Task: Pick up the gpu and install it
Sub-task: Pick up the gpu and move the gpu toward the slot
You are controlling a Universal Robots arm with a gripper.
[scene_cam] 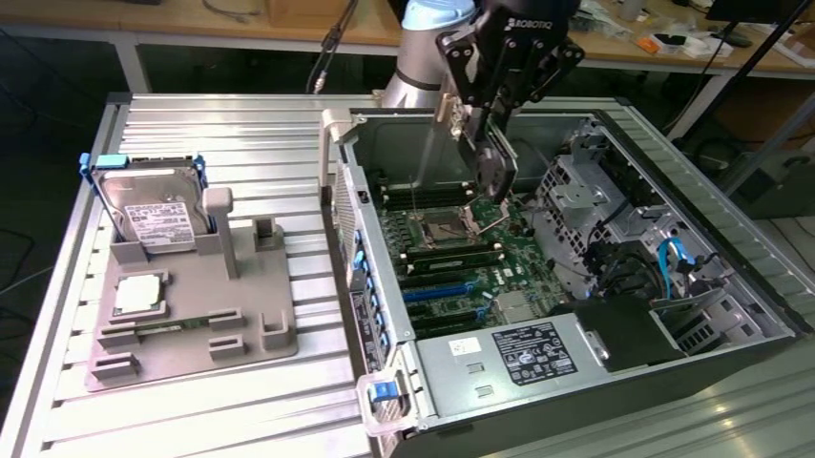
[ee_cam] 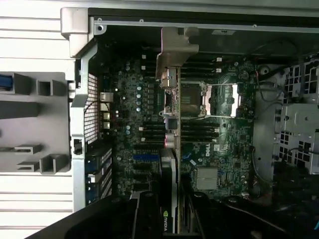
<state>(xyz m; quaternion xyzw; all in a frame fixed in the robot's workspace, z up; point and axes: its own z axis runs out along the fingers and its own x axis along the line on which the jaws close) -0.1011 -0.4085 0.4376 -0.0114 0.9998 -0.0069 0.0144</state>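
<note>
Closest to me, the open computer case (scene_cam: 732, 286) lies on its side with its motherboard (scene_cam: 510, 272) facing up. On the exterior view's left, a hard drive (scene_cam: 151, 215) stands in a grey holder (scene_cam: 191, 324). Farther in, the gpu (scene_cam: 497, 176) (ee_cam: 170, 99) hangs edge-down inside the case, over the processor socket (scene_cam: 446, 229). The gripper (scene_cam: 491, 119) has its fingers clamped onto it. A workbench (scene_cam: 178, 24) runs behind.

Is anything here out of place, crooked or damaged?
Nothing stands out. The gripper holds the gpu on edge over the motherboard inside the open case; it is not yet seated. The hard drive and the chip sit in the grey holder outside the case. No damage shows.
</note>
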